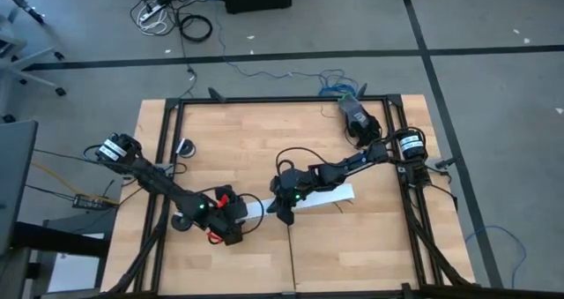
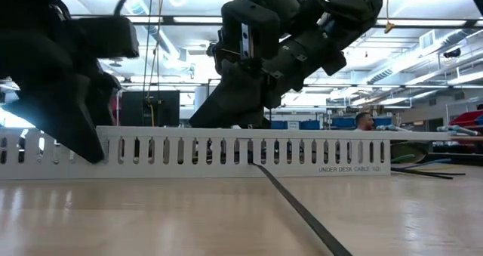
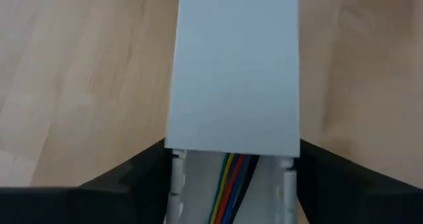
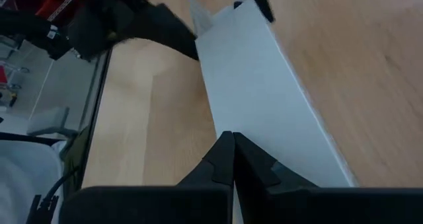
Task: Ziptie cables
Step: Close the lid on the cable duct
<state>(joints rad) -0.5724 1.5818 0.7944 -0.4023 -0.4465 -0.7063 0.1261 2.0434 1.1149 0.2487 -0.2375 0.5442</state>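
Counting 1 ziptie (image 2: 302, 208) — 2 end effectors

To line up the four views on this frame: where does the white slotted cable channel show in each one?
High: white channel mid-table, running between left gripper and right gripper.
Low: its slotted wall spans most of the width.
Left wrist: its lid fills the centre; the coloured cables show at its open end.
Right wrist: it runs diagonally away from the shut fingers.
Shared landmark: the wooden table.

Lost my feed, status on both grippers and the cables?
Left gripper straddling the white channel end, not clamped. Right gripper shut over channel lid. Cables inside channel. Ziptie on table.
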